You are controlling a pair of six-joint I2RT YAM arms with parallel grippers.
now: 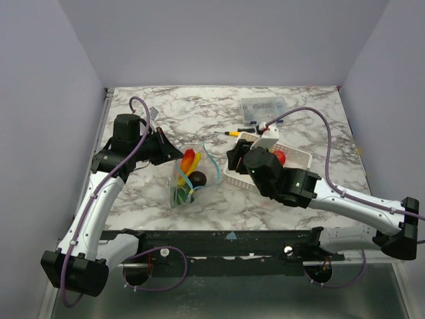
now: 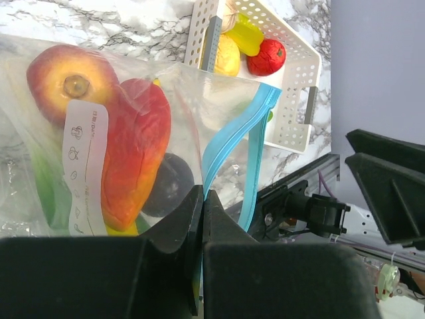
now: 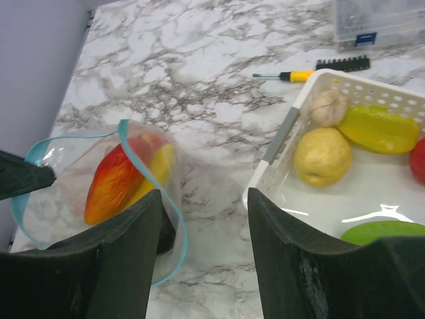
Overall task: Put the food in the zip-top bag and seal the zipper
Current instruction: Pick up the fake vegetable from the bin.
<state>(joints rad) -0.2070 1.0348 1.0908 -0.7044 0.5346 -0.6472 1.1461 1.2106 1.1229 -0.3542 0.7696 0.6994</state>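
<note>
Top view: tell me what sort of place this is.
Probably a robot lab test cell, not a kitchen: a marble-patterned table boxed in by plain walls, two robot arms bolted at its near edge, and toy food in a white basket and clear bag.

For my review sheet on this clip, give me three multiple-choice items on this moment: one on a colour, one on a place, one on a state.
1. What colour is the zipper of the zip-top bag?
A) red B) light blue C) black
2. Where does the screwdriver lie?
A) on the table beyond the white basket B) in that basket C) in the bag
3. How is the right gripper?
A) shut on a food piece B) shut on the bag C) open and empty

Answers:
1 B, the strip along the bag's mouth is light blue.
2 A, it rests on the table just past the basket's far rim.
3 C, its jaws stand apart with nothing between them.
</note>
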